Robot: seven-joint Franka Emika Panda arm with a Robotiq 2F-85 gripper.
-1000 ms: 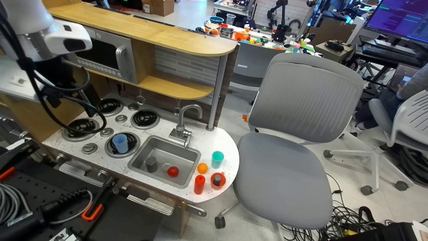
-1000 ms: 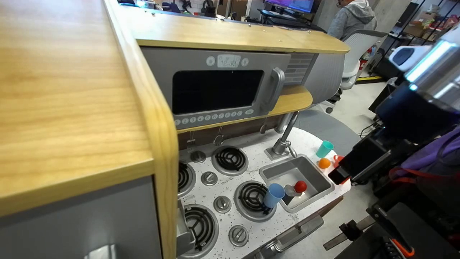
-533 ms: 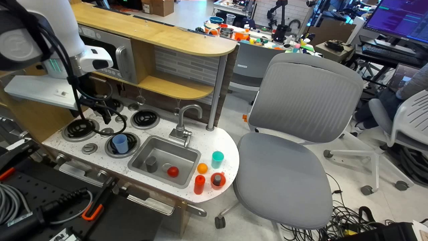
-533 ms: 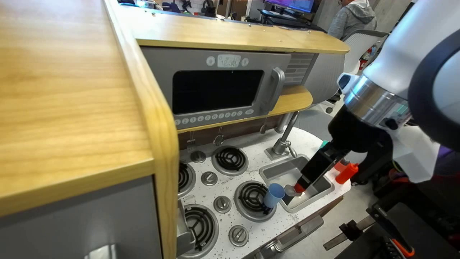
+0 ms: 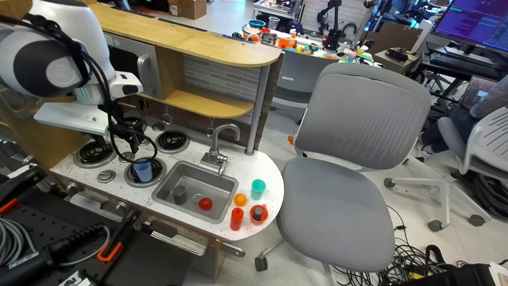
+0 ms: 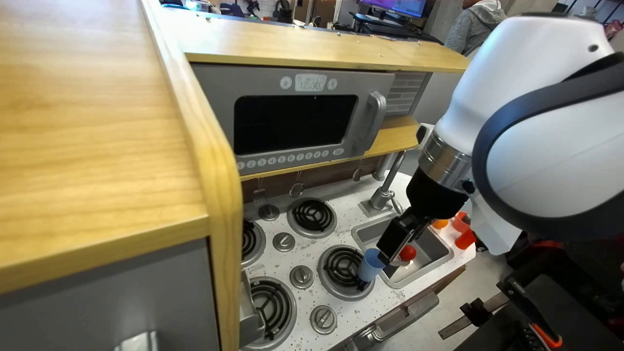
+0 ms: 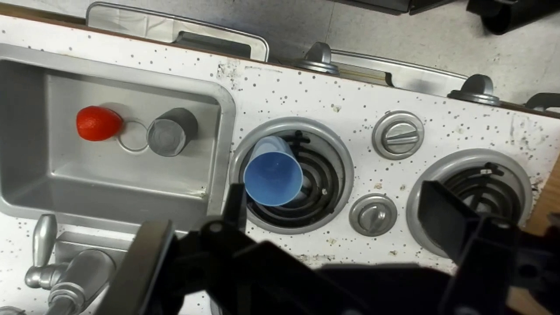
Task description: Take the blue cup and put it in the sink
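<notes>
The blue cup (image 7: 273, 179) stands mouth up on the stove burner beside the sink. It also shows in both exterior views (image 5: 143, 173) (image 6: 370, 268). My gripper (image 7: 334, 192) is open and empty, above the stove. In the wrist view its left finger (image 7: 237, 205) appears beside the cup's rim, and the right finger (image 7: 444, 218) lies far to the right, over another burner. The gap between them is mostly over the cup's burner and a knob. The grey sink (image 7: 109, 168) is left of the cup in the wrist view.
In the sink lie a red ball (image 7: 98, 124) and a grey cup (image 7: 168, 135). The faucet (image 5: 214, 149) rises at the sink's back edge. A teal cup (image 5: 258, 188), orange ball (image 5: 240, 200), red bottle (image 5: 236, 219) and red cup (image 5: 258, 216) stand beyond the sink. A shelf (image 5: 214, 105) hangs above.
The arm has swung in over the stove, and the gripper has come down close to the blue cup. The cup and the other objects have not moved.
</notes>
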